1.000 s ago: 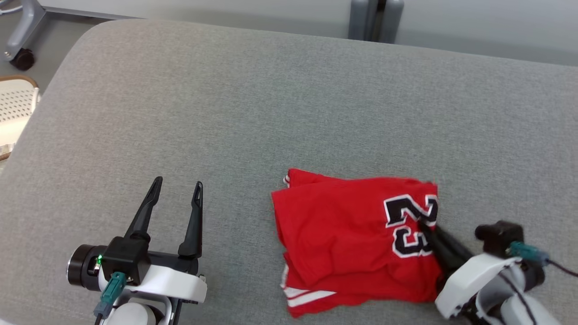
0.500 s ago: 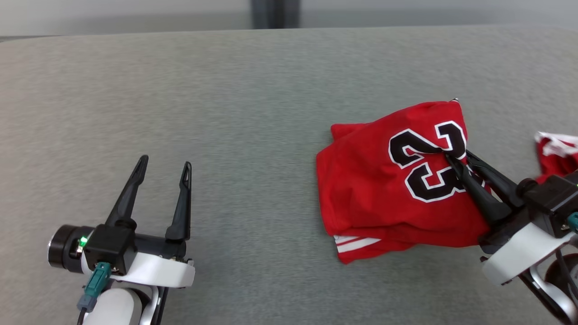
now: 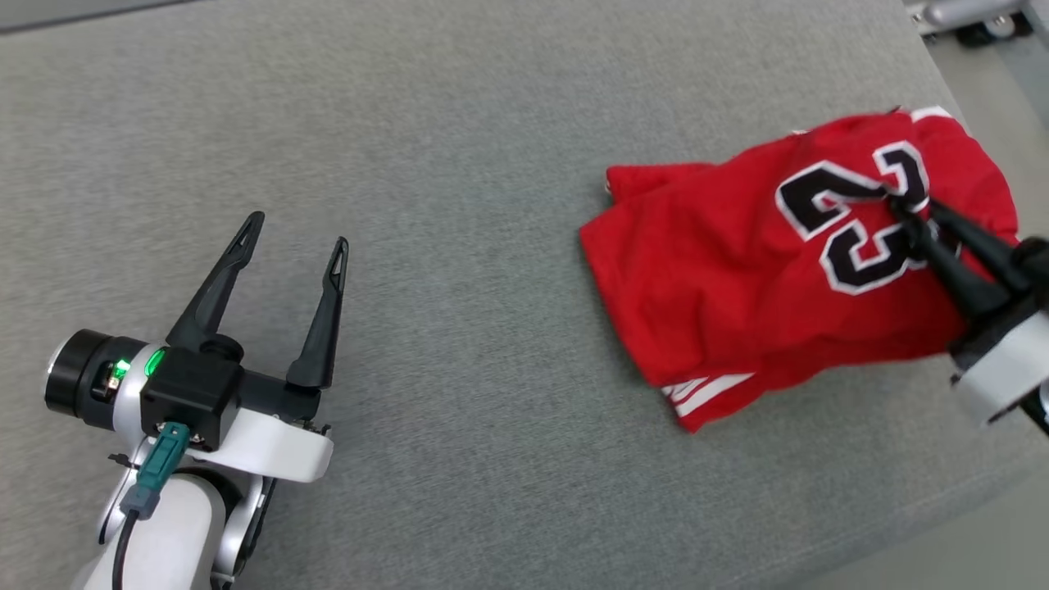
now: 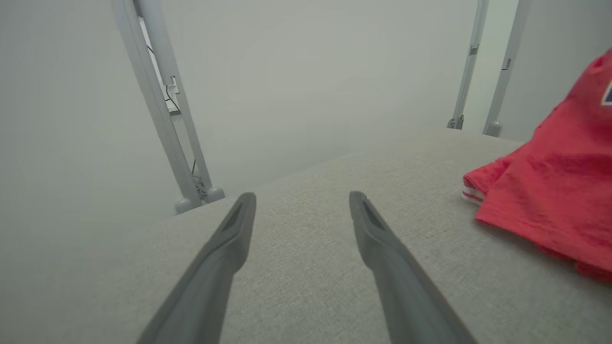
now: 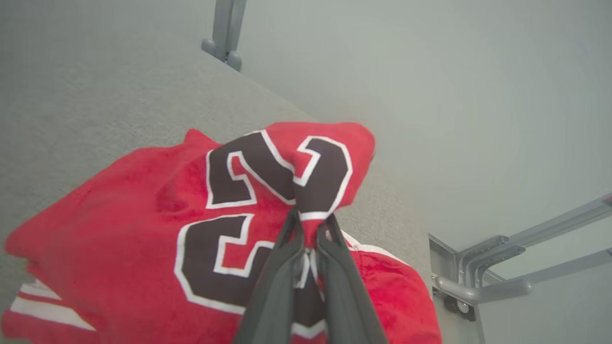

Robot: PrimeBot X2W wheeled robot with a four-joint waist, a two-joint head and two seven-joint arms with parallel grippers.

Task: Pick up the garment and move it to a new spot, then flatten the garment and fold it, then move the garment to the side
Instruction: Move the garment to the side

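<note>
Currently, the right gripper [image 3: 900,201] is clenched on the folded red garment [image 3: 737,270], pinching a tuck of cloth at the black number 23 [image 3: 852,225]. The garment lies on the grey surface [image 3: 426,123], near its right edge, with the gripped end bunched upward. The left gripper [image 3: 300,231] is released, jaws spread, over bare surface and well apart from the garment.

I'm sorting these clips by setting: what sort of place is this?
Probably a lab or test room, not a home: a wide grey fabric-covered surface, grey metal stand legs beside it, and a red jersey as the work piece.
</note>
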